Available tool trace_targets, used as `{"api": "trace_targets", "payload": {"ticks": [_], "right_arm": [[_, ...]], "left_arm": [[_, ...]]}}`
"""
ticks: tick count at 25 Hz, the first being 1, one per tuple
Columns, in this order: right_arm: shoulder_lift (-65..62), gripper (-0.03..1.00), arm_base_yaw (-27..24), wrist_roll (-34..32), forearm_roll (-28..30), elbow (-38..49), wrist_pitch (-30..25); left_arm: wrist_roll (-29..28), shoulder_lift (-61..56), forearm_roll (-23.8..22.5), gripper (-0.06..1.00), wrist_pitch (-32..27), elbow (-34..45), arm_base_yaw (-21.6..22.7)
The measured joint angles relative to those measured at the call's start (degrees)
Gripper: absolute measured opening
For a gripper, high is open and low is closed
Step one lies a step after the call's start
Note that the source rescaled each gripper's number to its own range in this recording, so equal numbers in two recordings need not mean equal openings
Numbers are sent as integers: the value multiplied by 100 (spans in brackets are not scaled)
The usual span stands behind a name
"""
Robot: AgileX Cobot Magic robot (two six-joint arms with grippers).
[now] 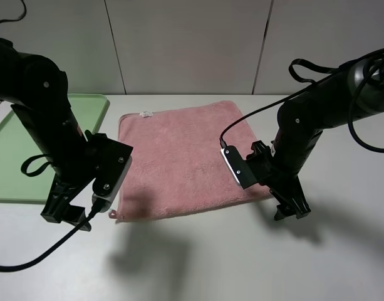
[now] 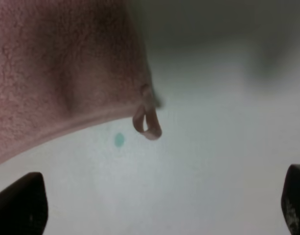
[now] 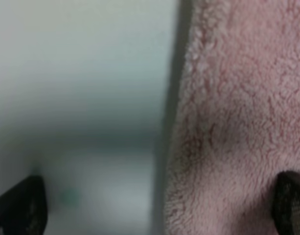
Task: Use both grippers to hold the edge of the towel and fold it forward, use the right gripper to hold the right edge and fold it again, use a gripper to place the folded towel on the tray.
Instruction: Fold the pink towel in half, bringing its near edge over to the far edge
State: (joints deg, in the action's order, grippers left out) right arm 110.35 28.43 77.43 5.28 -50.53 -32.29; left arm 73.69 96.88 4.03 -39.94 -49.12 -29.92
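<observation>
Neighbouring the towel (image 1: 185, 157): green tray (image 1: 10, 150).

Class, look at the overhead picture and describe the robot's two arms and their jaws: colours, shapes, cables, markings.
The two are alike. The bulky black left arm and the black right arm have rounded joints dotted with small fasteners, and each ends in narrow black two-finger jaws. Each also carries a boxy wrist block with a pale grey face. Loose black cables trail from them.
</observation>
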Motion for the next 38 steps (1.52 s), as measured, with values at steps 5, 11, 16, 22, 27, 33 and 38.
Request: {"api": "trace_targets", "payload": {"ticks": [5, 11, 16, 22, 27, 33, 38], "right_arm": [[0, 100, 0, 18, -40, 0, 0], [0, 100, 0, 18, -152, -6, 0], [0, 100, 0, 18, -197, -6, 7], [0, 100, 0, 18, -220, -6, 11], [0, 100, 0, 18, -274, -6, 11], [0, 100, 0, 18, -302, -6, 17], [0, 100, 0, 18, -351, -6, 24]], "left_arm": [[0, 186, 18, 94, 171, 0, 0], [7, 340, 314, 93, 411, 0, 0], [-2, 531, 681, 92, 503, 0, 0], [-82, 773, 847, 92, 750, -4, -231], [-89, 959, 841, 92, 949, -7, -488], [-122, 1156, 788, 91, 1006, -7, -534], [-128, 1276, 755, 86, 1135, -10, -534]]}}
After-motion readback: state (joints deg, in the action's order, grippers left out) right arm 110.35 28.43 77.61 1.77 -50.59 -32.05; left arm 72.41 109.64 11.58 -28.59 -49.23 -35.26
